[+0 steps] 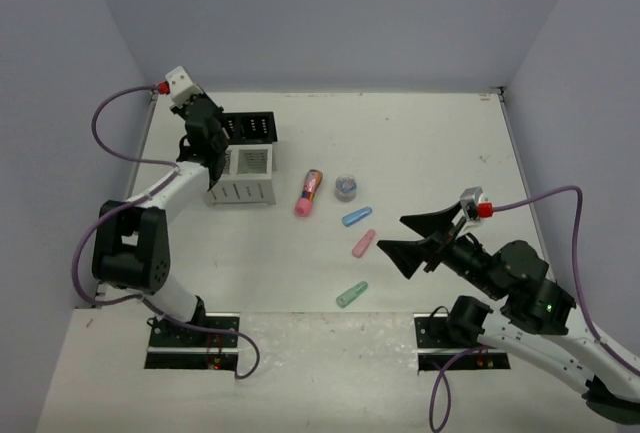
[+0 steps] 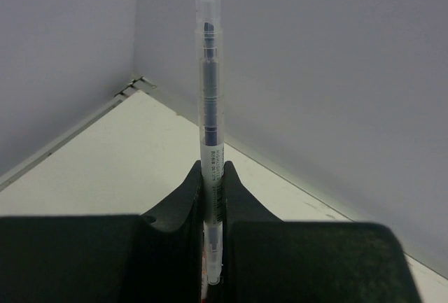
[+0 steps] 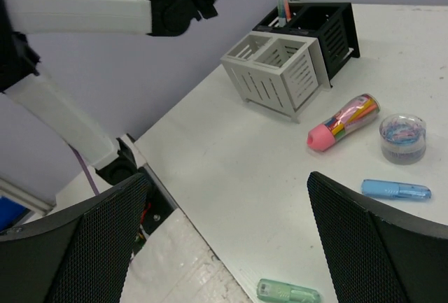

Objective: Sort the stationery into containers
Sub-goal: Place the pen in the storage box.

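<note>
My left gripper point(image 2: 212, 177) is shut on a clear pen with a dark grey-blue core point(image 2: 210, 93), which stands upright between the fingers. In the top view this gripper point(image 1: 207, 143) hovers at the left side of the organiser, by the black rack point(image 1: 252, 127) and the white box point(image 1: 245, 179). On the table lie a pink patterned tube point(image 1: 309, 193), a grey-blue roll point(image 1: 346, 188), and blue point(image 1: 356, 217), pink point(image 1: 363, 243) and green point(image 1: 351, 294) capsules. My right gripper point(image 1: 405, 234) is open and empty, just right of the capsules.
The right wrist view shows the white box point(image 3: 276, 72), the black rack point(image 3: 323, 26) with pens point(image 3: 283, 9) standing in it, the tube point(image 3: 343, 122), roll point(image 3: 402, 137), blue capsule point(image 3: 395, 190) and green capsule point(image 3: 287, 292). The table's near edge and the left arm's base point(image 3: 115, 170) are on the left.
</note>
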